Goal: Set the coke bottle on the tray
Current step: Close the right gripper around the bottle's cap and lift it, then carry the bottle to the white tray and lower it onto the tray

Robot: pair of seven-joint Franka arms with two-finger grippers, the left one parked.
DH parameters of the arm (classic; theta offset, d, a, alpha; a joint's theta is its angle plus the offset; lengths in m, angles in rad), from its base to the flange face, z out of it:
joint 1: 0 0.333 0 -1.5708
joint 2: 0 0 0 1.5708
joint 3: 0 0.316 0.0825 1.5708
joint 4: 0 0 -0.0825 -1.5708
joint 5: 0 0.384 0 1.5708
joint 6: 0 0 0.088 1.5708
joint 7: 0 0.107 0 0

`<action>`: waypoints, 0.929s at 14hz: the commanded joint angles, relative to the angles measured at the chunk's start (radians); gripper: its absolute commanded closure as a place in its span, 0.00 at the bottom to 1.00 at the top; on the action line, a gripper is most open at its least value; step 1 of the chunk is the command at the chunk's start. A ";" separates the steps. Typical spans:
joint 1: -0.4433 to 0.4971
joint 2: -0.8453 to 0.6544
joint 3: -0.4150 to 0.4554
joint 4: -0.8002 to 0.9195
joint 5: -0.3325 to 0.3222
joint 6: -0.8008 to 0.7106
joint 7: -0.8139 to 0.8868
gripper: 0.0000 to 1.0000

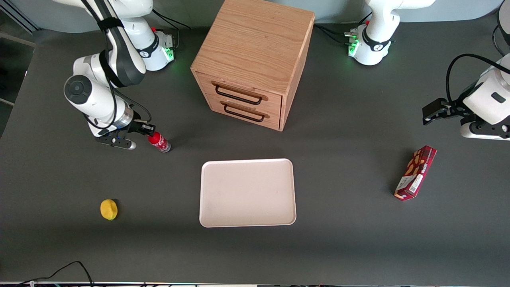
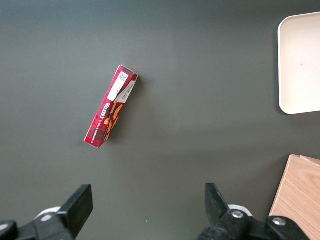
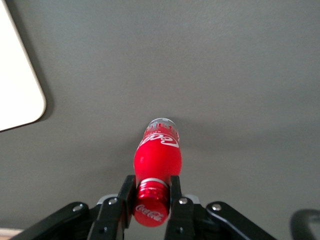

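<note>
The coke bottle [image 1: 159, 142] is a slim red bottle with a red cap and white lettering. It stands on the dark table toward the working arm's end, farther from the front camera than the tray. My right gripper [image 1: 148, 132] is shut on the bottle's cap and neck. In the right wrist view the black fingers [image 3: 128, 192] press both sides of the cap of the bottle [image 3: 157, 155], and the gripper [image 3: 151, 189] is centred over it. The pale pinkish-white tray [image 1: 247, 193] lies flat mid-table, empty, and its rounded corner [image 3: 15, 90] shows beside the bottle.
A wooden two-drawer cabinet [image 1: 251, 59] stands farther from the front camera than the tray. A small yellow object [image 1: 108, 209] lies nearer the front camera than the bottle. A dark red snack box [image 1: 415, 172] lies toward the parked arm's end, also seen in the left wrist view [image 2: 111, 106].
</note>
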 commanded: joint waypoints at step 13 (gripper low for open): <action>0.110 0.720 0.100 1.380 -0.039 -0.526 0.495 1.00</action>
